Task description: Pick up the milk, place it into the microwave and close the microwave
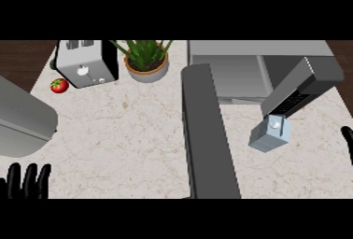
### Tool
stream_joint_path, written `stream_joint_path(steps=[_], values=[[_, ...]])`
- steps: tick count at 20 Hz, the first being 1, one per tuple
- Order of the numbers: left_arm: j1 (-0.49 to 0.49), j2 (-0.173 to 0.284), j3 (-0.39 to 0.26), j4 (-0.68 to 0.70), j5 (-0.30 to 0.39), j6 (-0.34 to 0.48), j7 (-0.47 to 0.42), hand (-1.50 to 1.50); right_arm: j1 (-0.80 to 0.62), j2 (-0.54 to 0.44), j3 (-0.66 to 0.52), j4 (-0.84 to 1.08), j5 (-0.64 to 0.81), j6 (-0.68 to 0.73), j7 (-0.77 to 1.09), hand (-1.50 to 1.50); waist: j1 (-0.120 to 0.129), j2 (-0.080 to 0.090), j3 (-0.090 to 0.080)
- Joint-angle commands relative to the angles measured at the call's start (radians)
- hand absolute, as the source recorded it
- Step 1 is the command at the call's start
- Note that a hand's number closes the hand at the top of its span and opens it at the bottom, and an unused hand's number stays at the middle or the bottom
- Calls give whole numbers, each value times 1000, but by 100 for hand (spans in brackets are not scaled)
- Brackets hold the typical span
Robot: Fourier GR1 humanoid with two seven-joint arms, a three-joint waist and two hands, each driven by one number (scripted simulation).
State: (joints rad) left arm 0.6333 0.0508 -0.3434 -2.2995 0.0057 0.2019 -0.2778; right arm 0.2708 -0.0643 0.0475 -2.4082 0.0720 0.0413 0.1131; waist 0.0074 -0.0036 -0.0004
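The milk carton (270, 136), pale blue-grey with a white cap, stands on the counter just right of the microwave's open door (210, 140). My right hand (292, 103) shows only in part at the right edge. It does not reach the carton. The microwave (258, 49) sits at the back right, its cavity facing me, and the door swings out as a long dark slab toward the front edge. My left hand (27, 179) rests open at the lower left, fingers up.
A toaster (85, 63) and a potted plant (146, 60) stand at the back left, with a tomato (59, 85) beside the toaster. A large grey rounded object (21, 121) fills the left edge. A black part (348, 142) shows at the right edge.
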Motion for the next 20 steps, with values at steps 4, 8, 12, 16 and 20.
stream_joint_path(steps=[4,8,12,16,20], values=[[180,75,62,-46,96,-64,-121,-150,55,46,44,123,96,-8,-161,-150,3,0,0],[261,70,-9,-40,57,-78,-214,-150,-28,5,-86,230,19,5,-165,-150,6,1,1],[340,101,40,-25,130,-124,-301,-150,-56,26,-35,319,119,-25,-209,-150,9,1,0],[401,118,28,-44,122,-140,-337,-150,-145,5,-86,448,114,-28,-262,-150,11,2,1],[446,150,88,-65,197,-183,-371,-150,-192,-12,-125,581,138,-45,-297,-150,17,1,1]])
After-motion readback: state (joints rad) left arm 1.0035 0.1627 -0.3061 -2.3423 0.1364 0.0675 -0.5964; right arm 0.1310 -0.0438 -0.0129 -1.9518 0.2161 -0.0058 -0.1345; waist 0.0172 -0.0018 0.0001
